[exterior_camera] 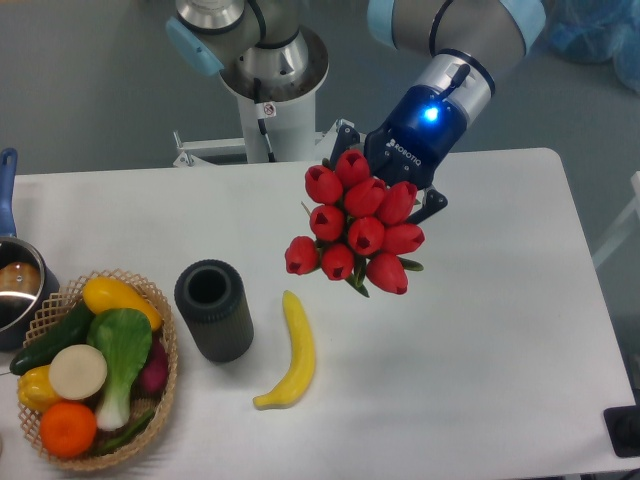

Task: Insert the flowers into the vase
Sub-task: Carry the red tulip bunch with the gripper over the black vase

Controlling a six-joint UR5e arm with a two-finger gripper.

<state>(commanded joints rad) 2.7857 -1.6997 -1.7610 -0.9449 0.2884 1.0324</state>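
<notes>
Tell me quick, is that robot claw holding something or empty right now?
Gripper: closed on the flowers, a bunch of red tulips held above the table, to the right of the vase.

Yellow banana [290, 352] on white table [480, 380]; wicker basket [160, 400] of vegetables beside an open pot [15, 285].
</notes>
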